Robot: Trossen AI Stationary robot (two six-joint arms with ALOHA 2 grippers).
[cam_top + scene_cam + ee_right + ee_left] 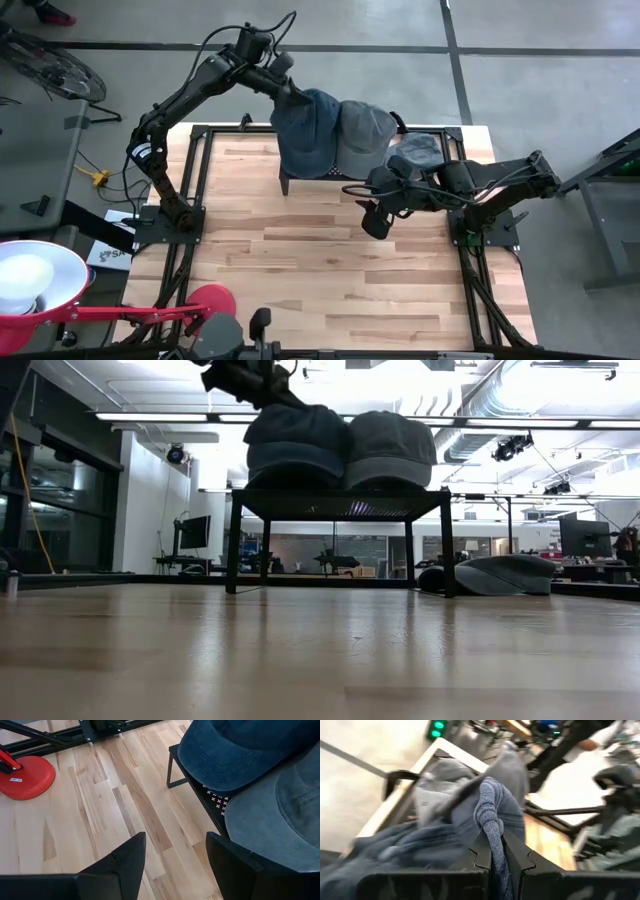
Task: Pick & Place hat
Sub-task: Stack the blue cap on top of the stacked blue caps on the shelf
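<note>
A blue denim hat and a grey hat sit side by side on top of a small black stand at the table's far side. In the low view the blue hat is left of the grey hat. A third, dark hat lies on the table to the stand's right. My left gripper is at the blue hat's far-left edge, shut on its cloth. My right gripper hovers open over bare wood near the stand's near-right corner, touching nothing. My left gripper pinches a bunched fold of the blue hat's cloth between its two fingers. It comes at the hat's far-left edge, slanting down from the far side. The hat's crown still rests on the stand beside the grey hat.
The right wrist view shows the stand's perforated top and near leg, with a red round lamp base on the wood farther off. Black frame rails border the table's left and right sides. Bare wood fills the near half.
</note>
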